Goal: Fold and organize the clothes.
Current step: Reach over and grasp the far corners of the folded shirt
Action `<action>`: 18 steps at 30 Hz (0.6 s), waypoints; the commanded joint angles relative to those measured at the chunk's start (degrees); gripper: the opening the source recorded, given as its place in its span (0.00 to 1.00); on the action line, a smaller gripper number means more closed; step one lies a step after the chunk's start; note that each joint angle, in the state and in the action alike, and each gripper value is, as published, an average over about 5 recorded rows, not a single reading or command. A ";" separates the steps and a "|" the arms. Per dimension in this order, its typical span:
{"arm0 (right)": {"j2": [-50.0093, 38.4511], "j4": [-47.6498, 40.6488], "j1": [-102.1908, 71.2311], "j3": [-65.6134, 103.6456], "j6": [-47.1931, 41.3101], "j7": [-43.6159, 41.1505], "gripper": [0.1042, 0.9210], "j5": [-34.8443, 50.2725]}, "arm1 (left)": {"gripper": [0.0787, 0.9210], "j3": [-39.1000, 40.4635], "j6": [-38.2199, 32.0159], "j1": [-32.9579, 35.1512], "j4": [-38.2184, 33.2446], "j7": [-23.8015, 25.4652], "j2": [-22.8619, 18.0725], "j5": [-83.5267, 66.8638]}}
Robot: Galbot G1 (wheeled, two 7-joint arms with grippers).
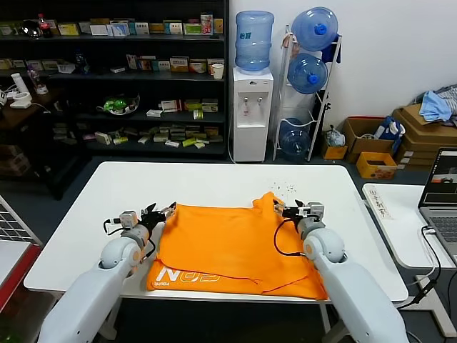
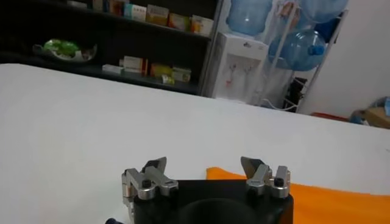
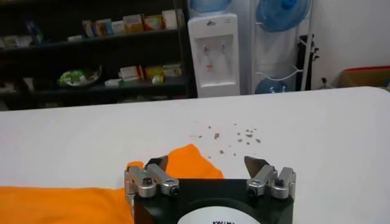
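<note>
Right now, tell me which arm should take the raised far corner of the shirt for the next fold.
Right. The right gripper stands open just beside the raised corner of the orange T-shirt. The left gripper, also open, sits at the shirt's opposite far corner and would have to cross the whole garment.

We see both arms reaching forward over the white table (image 1: 214, 179), our landmark. The left arm crosses the table's near edge on the left side; its left gripper (image 1: 158, 211) sits low above the tabletop, jaws spread wide, nothing between the fingertips (image 2: 156, 165). The right arm crosses the near edge on the right side; its right gripper (image 1: 287, 209) likewise hovers low over the table, jaws spread apart and empty, fingertips (image 3: 257, 163) pointing toward the table's far edge.
</note>
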 commanded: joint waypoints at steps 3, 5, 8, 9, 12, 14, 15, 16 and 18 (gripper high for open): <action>3.19 -7.39 5.42 -1.99 -1.09 -0.23 0.88 -1.04 | 0.88 2.72 1.05 -4.29 4.81 1.48 -1.21 0.04; 3.33 -7.89 5.61 -1.97 -1.42 -0.08 0.88 -1.25 | 0.88 2.76 1.10 -4.26 4.71 1.40 -1.19 0.05; 3.23 -8.19 5.52 -1.90 -1.88 0.11 0.88 -1.34 | 0.88 3.00 1.23 -4.35 4.75 1.31 -1.10 0.08; 3.15 -8.21 5.42 -1.86 -2.01 0.12 0.88 -1.34 | 0.88 3.11 1.28 -4.39 4.81 1.30 -1.08 0.09; 2.92 -8.23 5.09 -1.80 -2.35 0.10 0.88 -1.21 | 0.88 3.38 1.57 -4.43 4.99 1.18 -1.09 0.10; 2.79 -8.21 4.88 -1.79 -2.60 0.07 0.88 -1.11 | 0.88 3.51 1.83 -4.38 4.99 1.08 -1.13 0.10; 2.73 -8.19 4.79 -1.79 -2.74 0.06 0.88 -0.99 | 0.88 3.57 1.99 -4.37 4.97 1.01 -1.15 0.11; 2.66 -8.16 4.71 -1.79 -2.91 0.04 0.88 -0.83 | 0.88 3.61 2.15 -4.38 4.96 0.96 -1.18 0.11; 2.54 -8.07 4.59 -1.80 -3.35 -0.02 0.86 -0.30 | 0.88 3.67 2.46 -4.43 5.01 0.76 -1.25 0.17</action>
